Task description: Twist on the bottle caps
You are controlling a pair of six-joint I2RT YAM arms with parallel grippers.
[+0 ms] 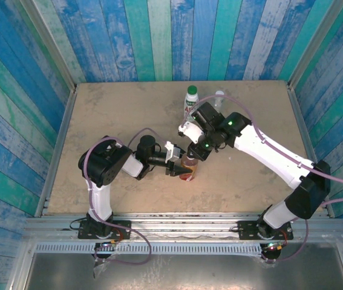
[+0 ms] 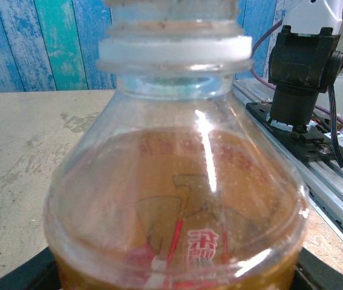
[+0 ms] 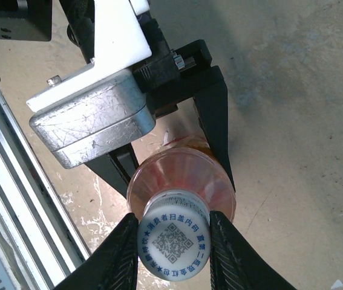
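Note:
The amber-orange bottle [image 1: 187, 171] with a red label stands upright at mid-table. My left gripper [image 1: 179, 167] is shut on its body from the left; its black fingers [image 3: 215, 115] flank the bottle [image 3: 183, 178] in the right wrist view. The white cap [image 3: 174, 243], printed with a blue QR code, sits on the neck, and my right gripper [image 3: 174, 244] is shut on it from above with a finger on each side. The left wrist view shows the bottle [image 2: 177, 199] close up, with the white cap [image 2: 174, 48] out of view above. The white bottle [image 1: 190, 104] wears the green cap [image 1: 191, 89]. The slim clear bottle [image 1: 219, 98] stands beside it.
Blue and green plank walls enclose the sandy table [image 1: 111, 121]. A metal rail [image 1: 177, 220] runs along the near edge and carries the right arm's base [image 2: 301, 66]. Open tabletop lies to the left and right of the amber bottle.

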